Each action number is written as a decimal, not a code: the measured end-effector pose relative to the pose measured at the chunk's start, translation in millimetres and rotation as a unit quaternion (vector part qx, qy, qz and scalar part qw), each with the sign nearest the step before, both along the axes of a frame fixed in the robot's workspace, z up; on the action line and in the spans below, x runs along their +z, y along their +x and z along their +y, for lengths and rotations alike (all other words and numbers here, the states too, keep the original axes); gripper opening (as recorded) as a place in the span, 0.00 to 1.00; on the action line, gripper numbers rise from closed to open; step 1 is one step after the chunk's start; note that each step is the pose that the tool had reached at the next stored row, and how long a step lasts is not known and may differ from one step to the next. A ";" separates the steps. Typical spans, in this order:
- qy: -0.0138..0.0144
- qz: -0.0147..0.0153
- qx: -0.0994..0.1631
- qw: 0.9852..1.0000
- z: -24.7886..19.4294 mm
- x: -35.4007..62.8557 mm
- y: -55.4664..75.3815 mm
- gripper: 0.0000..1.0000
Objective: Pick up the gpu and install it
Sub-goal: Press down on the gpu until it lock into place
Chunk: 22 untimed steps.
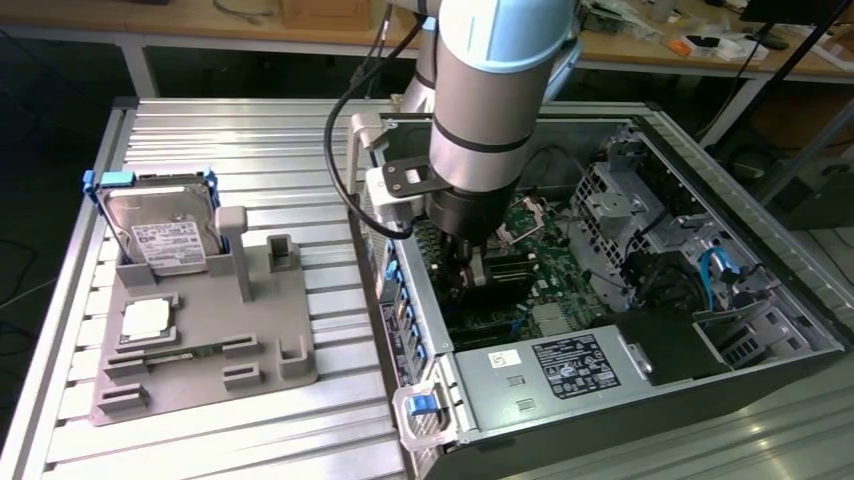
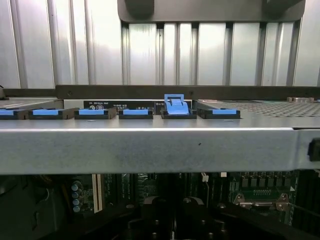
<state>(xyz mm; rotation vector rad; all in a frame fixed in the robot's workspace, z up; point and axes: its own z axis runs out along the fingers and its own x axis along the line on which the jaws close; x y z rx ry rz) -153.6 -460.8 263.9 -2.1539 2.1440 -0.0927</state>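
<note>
The pincer (image 1: 467,276) is seen clenched shut, lowered deep inside the open PC case (image 1: 747,300) right over the motherboard (image 1: 541,250). A dark flat piece (image 1: 505,268) is found right at the fingertips, on the exterior view's right of them. That looks to be the gpu, sitting low above the board, but honestly it can't be told whether it's actually pinched or just touched.

In the wrist view the dark fingers (image 2: 160,220) are spotted low in front of the case's silver rear rail (image 2: 150,150), with a row of blue slot clips (image 2: 90,113) lined up along it. One clip (image 2: 176,106) is flipped up while the rest lie flat.

Further out, the power supply (image 1: 567,365) with its label is seen at the near end of the case. Well apart, on the exterior view's left, a grey parts holder (image 1: 267,350) is laid on the ribbed metal table (image 1: 267,130). A hard drive (image 1: 167,240) in a blue frame is stood up in it, and a square chip (image 1: 144,318) and a slim green stick (image 1: 180,350) are laid flat closer to the camera.
</note>
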 end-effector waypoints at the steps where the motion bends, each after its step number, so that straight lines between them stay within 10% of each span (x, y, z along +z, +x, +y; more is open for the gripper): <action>1: 0.000 0.000 0.000 1.000 0.1 0.9 0.0 0.11; 10: -0.001 -0.001 0.000 1.000 1.3 29.5 0.0 0.11; 22: -0.001 -0.001 0.000 1.000 1.6 36.9 0.0 0.11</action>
